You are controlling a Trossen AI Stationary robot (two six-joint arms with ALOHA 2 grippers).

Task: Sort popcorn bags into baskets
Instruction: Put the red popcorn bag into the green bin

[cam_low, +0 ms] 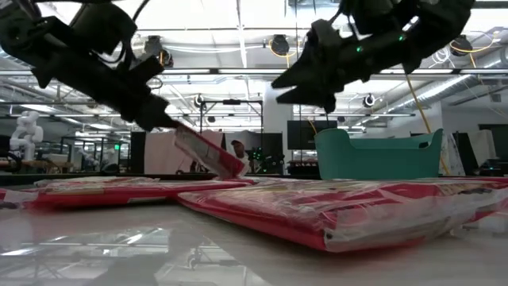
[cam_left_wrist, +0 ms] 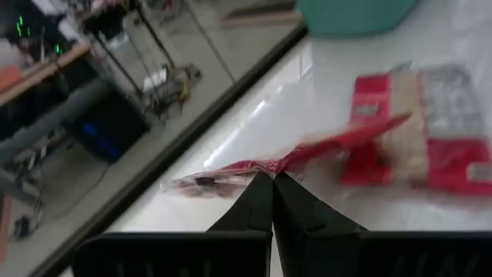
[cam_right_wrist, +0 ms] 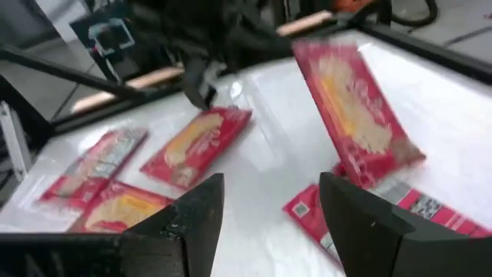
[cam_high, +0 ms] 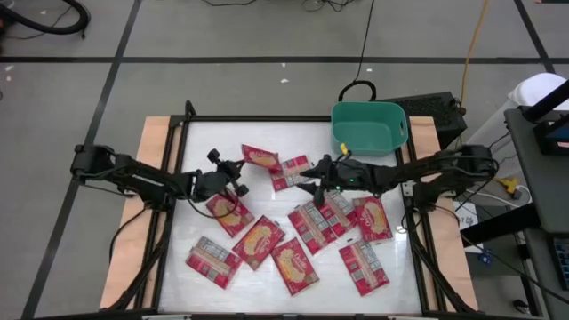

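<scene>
— Looking down at the white bench (cam_high: 178, 267), what do you make out?

— Flat red rectangular popcorn packets (cam_high: 294, 264) lie scattered over it, some showing a yellow-tan picture, others a grey-white printed panel. A teal-green plastic tub with rounded corners (cam_high: 369, 127) stands at the far right corner, and I see no packets inside it from above.

— And the left hand (cam_high: 233, 183)?

— It sits over the left middle of the bench with its two dark fingers (cam_left_wrist: 261, 208) pinched tight on the edge of one red packet (cam_low: 208, 151). From bench height that packet hangs tilted, its lower end down near the surface; whether it touches there I cannot tell. Through the left wrist camera the packet is seen edge-on, a thin red strip right at the fingertips, with another packet (cam_left_wrist: 419, 127) lying flat beyond it.

— How about the right hand (cam_high: 318, 182)?

— That one hovers above the middle of the bench, just in front of the tub, fingers partly open and gripping nothing. Its wrist camera looks between the two fingers (cam_right_wrist: 188, 215) at a tilted packet (cam_right_wrist: 355, 111) with the yellow picture facing it, and flat packets (cam_right_wrist: 196, 146) lying farther off.

— Are the two hands close?

— Near, but apart. One packet lies on the bench between them.
</scene>
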